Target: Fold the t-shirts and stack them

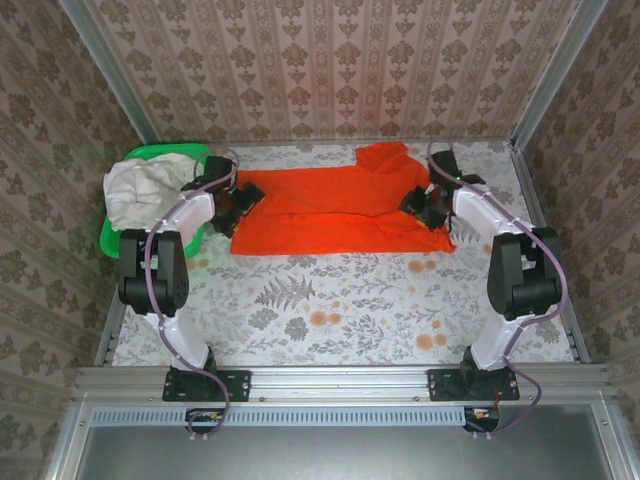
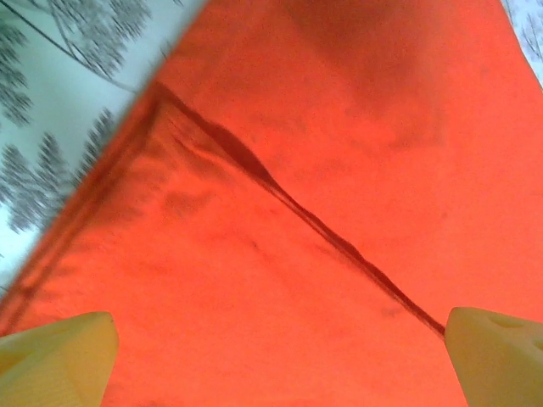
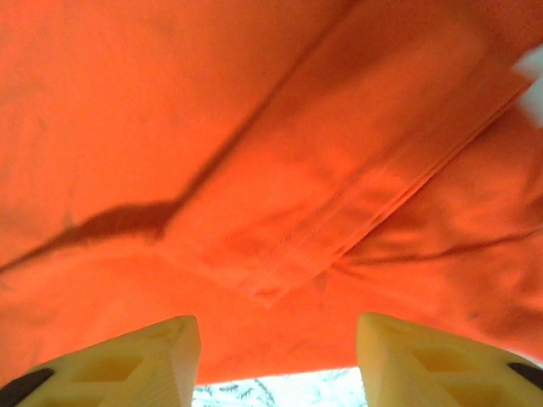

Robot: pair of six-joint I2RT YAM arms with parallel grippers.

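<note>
Orange-red t-shirt (image 1: 330,205) partly folded — L end effector (image 2: 276,348), R end effector (image 3: 278,352) open above.

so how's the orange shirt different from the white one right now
The orange t-shirt lies partly folded on the table; the white t-shirt is bunched in a heap in the green basket. The left gripper and right gripper sit open at the orange one's ends; neither is at the white one. Both are plain cloth.
</note>
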